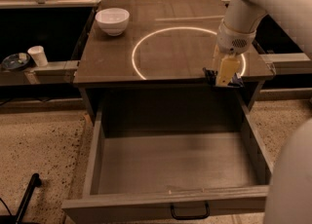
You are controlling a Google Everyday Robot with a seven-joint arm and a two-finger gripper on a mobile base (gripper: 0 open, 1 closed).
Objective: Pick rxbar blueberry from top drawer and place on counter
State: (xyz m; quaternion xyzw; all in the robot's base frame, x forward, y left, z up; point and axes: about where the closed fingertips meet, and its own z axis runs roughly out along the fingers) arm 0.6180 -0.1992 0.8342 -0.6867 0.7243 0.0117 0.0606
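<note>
My gripper (225, 78) hangs at the counter's front right edge, above the back right of the open top drawer (175, 167). Its yellow-tan fingers (224, 70) are shut on the rxbar blueberry (211, 75), whose dark blue ends stick out on both sides of the fingers. The bar is at about the height of the counter (170, 47), a grey-brown tabletop with a bright ring of light. The drawer is pulled fully out, its black handle (189, 212) at the front, and nothing shows inside it.
A white bowl (112, 21) stands on the counter's back left corner. A pale shelf (39, 67) on the left holds a white cup (37, 56) and a dark dish (14, 62). A black rod (27, 197) lies on the speckled floor at bottom left.
</note>
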